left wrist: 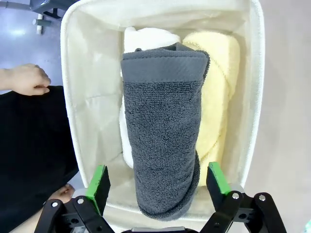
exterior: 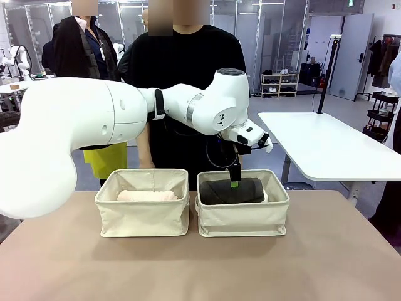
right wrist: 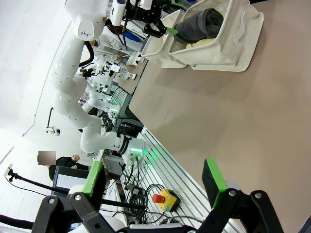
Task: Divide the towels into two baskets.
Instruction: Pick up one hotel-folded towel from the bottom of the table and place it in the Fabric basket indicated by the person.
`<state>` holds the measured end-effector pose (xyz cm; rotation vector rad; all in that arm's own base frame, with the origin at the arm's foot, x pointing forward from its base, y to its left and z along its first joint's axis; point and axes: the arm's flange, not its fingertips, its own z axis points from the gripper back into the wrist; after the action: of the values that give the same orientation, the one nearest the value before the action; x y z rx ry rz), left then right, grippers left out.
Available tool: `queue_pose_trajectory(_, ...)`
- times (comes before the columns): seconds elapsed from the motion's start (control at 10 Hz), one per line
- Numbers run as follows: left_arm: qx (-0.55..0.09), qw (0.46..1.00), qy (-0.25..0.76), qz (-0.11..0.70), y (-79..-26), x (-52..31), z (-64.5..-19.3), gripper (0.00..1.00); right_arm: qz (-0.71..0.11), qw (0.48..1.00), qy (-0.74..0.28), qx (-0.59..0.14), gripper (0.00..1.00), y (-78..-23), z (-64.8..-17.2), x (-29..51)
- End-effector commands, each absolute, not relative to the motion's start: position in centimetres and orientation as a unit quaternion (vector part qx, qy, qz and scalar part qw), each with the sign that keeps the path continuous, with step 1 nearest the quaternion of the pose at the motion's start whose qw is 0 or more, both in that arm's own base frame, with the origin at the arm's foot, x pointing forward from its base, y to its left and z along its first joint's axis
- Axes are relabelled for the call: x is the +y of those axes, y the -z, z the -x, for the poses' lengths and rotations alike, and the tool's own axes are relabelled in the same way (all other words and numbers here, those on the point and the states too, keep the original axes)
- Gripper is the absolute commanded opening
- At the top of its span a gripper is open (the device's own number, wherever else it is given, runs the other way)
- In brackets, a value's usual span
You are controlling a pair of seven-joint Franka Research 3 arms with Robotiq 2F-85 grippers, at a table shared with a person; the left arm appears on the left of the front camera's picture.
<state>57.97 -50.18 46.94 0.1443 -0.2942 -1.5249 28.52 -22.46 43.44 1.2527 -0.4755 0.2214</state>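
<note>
Our left gripper hangs directly above the grey towel, jaws spread wide and empty, one green pad on each side of the roll. In the left wrist view the towel's long axis runs top to bottom through the frame's centre, straight between the pads, so we judge a plain descent would bracket it across its width. It lies on top of the white towel and yellow towel in the right basket, centre-right of the front view. The pink towel sits alone in the left basket. Our right gripper, also wide and empty, hovers far off over bare table.
</note>
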Motion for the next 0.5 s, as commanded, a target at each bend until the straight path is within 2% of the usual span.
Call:
queue_pose_trajectory(0.0,-0.133,0.711,0.687,-0.065,-46.9,-50.2,-58.0,1.00,-0.583,0.772,-0.105,-0.231,1.00,-43.6,-28.4,-22.3)
queue_pose_trajectory(0.4,-0.145,0.769,0.621,0.040,-53.7,-45.4,-53.5,1.00,-0.583,0.772,-0.105,-0.231,1.00,-43.6,-28.4,-22.3)
